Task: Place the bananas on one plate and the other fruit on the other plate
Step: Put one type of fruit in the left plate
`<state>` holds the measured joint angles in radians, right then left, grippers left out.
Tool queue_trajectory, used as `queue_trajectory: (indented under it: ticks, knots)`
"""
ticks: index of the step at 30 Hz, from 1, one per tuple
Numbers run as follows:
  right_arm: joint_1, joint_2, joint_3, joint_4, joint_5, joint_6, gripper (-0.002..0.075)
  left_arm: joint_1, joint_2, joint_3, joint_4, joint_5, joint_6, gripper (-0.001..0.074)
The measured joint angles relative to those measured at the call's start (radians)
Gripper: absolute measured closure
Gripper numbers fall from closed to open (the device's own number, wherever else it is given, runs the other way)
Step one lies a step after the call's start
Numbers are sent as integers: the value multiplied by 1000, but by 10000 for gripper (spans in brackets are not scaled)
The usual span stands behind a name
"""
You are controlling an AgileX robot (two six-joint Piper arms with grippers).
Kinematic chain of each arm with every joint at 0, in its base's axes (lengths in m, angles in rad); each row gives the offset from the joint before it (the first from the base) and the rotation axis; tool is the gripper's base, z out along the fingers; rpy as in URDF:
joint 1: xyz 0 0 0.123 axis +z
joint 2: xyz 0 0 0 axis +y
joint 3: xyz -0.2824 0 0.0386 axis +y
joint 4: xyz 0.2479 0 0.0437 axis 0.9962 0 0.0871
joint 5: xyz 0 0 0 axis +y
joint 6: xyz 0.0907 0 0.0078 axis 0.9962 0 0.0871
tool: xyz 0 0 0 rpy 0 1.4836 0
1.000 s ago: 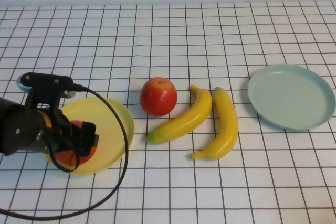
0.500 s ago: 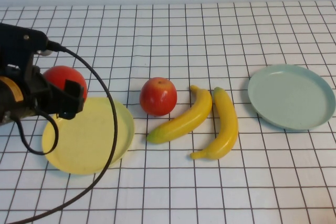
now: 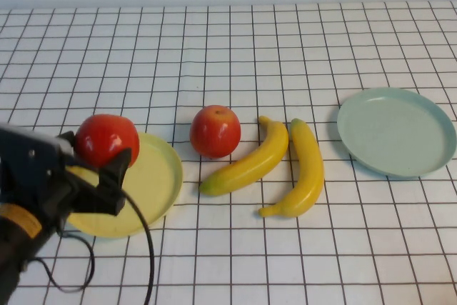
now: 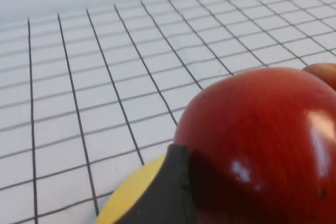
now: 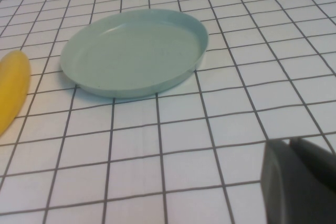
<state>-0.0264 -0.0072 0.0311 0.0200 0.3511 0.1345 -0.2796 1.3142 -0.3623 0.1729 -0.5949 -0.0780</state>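
My left gripper [image 3: 94, 152] is wide open around a red apple [image 3: 107, 138] and holds it above the far left rim of the yellow plate [image 3: 146, 183]. In the left wrist view the apple [image 4: 262, 145] fills the lower right, with one dark finger [image 4: 173, 192] against it and the yellow plate's edge [image 4: 123, 205] below. The second red apple [image 3: 215, 131] sits on the table right of that plate. Two yellow bananas [image 3: 250, 162] [image 3: 303, 169] lie side by side at the middle. The pale blue-green plate [image 3: 396, 131] is empty at the right. My right gripper [image 5: 291, 145] is shut, low over the table near that plate [image 5: 134, 51].
A white cloth with a black grid covers the table [image 3: 235, 55]. A black cable [image 3: 146, 248] loops from the left arm over the table's front left. A banana's end [image 5: 10, 93] shows in the right wrist view. The right arm is outside the high view.
The left gripper lifted the apple from low over the yellow plate's front left, took it past the far left rim, then came back right and higher. Nothing else moved.
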Motion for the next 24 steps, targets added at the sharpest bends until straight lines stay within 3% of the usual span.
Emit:
queue_trajectory:
  ticks: [4, 10, 24]
  knots:
    - [0, 0, 0, 0, 0, 0, 742, 5, 161, 194, -91, -434, 141, 66]
    - [0, 0, 0, 0, 0, 0, 742, 7, 387, 246, -118, -593, 67, 66]
    - [0, 0, 0, 0, 0, 0, 742, 7, 420, 246, -88, -572, -166, 66]
